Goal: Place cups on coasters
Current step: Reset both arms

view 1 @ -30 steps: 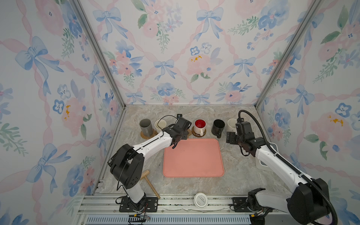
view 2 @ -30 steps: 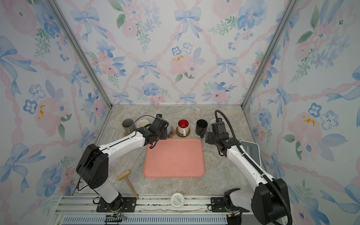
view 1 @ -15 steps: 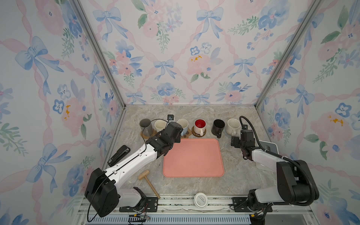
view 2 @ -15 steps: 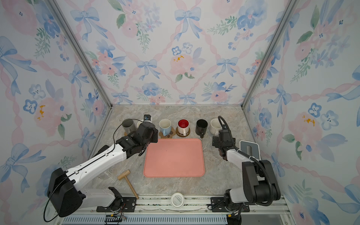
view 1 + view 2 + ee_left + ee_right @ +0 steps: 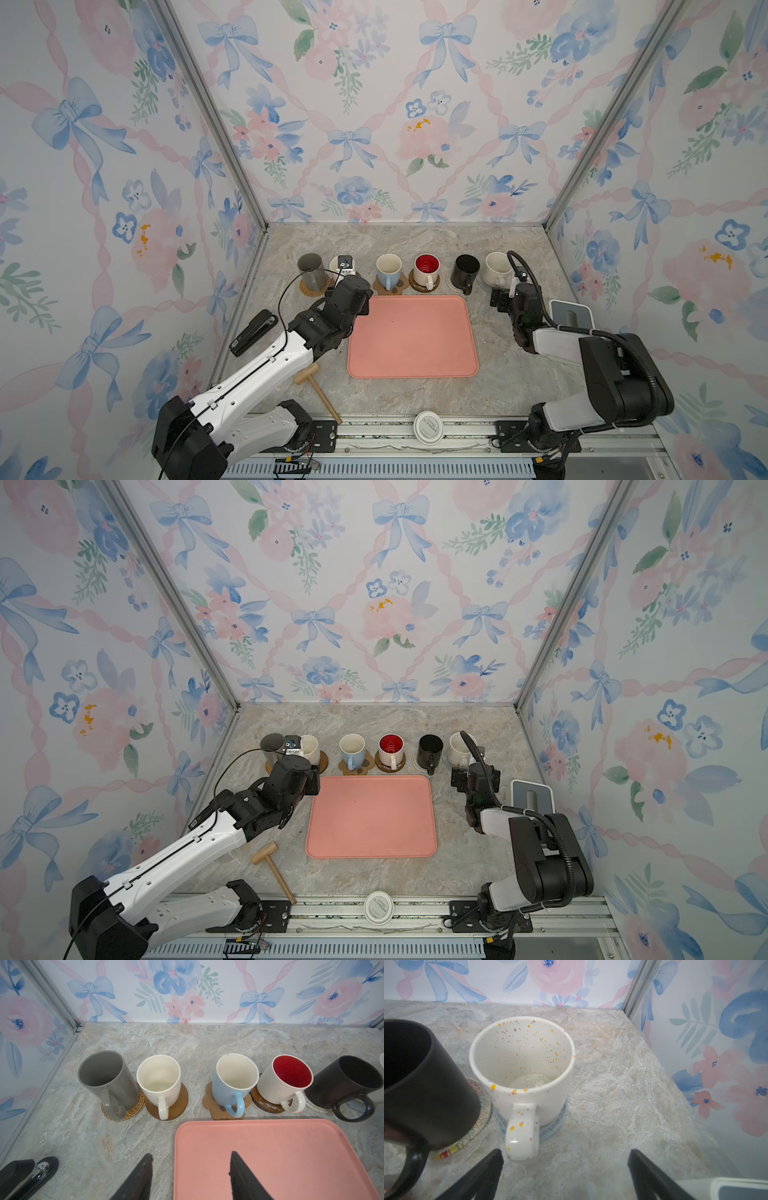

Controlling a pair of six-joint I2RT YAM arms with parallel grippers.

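Six cups stand in a back row, each on a coaster: grey cup (image 5: 108, 1078) on rattan (image 5: 133, 1109), cream-white cup (image 5: 159, 1078) on a wooden round (image 5: 178, 1103), light blue cup (image 5: 230, 1084) on the paw shape (image 5: 216, 1105), red-inside cup (image 5: 284, 1082) on a wooden round (image 5: 266, 1103), black cup (image 5: 342, 1082) on cream woven (image 5: 481, 1109), speckled cup (image 5: 521, 1059) on grey-blue woven (image 5: 550, 1128). My left gripper (image 5: 191, 1156) is open and empty over the tray's back left edge. My right gripper (image 5: 565, 1152) is open and empty, just short of the speckled cup's handle.
A large pink tray (image 5: 411, 336) lies mid-table in front of the cups. A black stapler (image 5: 253, 332) and a wooden mallet (image 5: 318, 388) lie at the left front. A white printed lid (image 5: 428, 424) sits at the front edge. A grey-white box (image 5: 569, 316) is by the right wall.
The left gripper has left the light blue cup on the paw coaster, drawn back toward the tray and opened wider. The right gripper has come down lower by the speckled cup.
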